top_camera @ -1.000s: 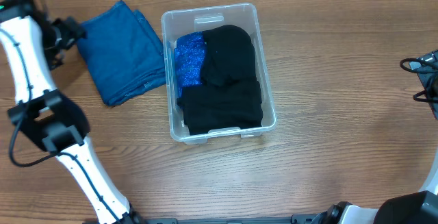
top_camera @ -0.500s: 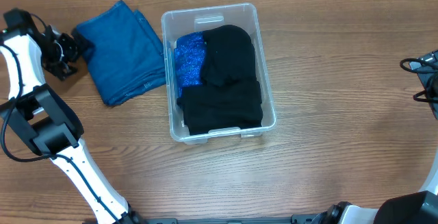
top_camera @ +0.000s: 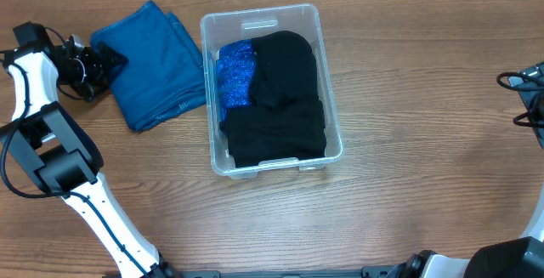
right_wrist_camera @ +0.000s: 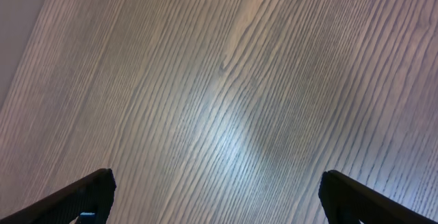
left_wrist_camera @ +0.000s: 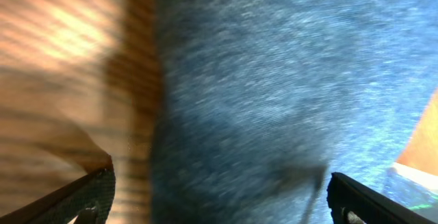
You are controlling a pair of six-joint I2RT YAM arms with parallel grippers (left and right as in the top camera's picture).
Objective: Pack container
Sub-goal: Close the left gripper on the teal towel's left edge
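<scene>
So the clear rectangular plastic container is sitting pretty much mid-table on the light wooden table, long side running away from the robot. It's already got stuff in it: two black folded cloths, one toward the far end and one at the near end, take up most of the floor. A bright blue sparkly cloth is squeezed along the left wall beside the far black one.

Just left of the bin, lying flat on the wood, is a folded teal-blue cloth. Its right edge comes up close to the container's left wall (I can't tell from above whether they actually touch).

The left gripper is right at the left edge of that teal cloth, with the white left arm stretched along the table's left side. From the wrist view the left gripper has its jaws spread wide. Blue fabric fills most of the space between them, with a strip of wood on the left, and it's all blurry. The fingers aren't pinching anything.

The right gripper is way off on the other side, jaws also wide apart, with nothing but bare wood grain under it. From above, only some black bits at the right edge show.
</scene>
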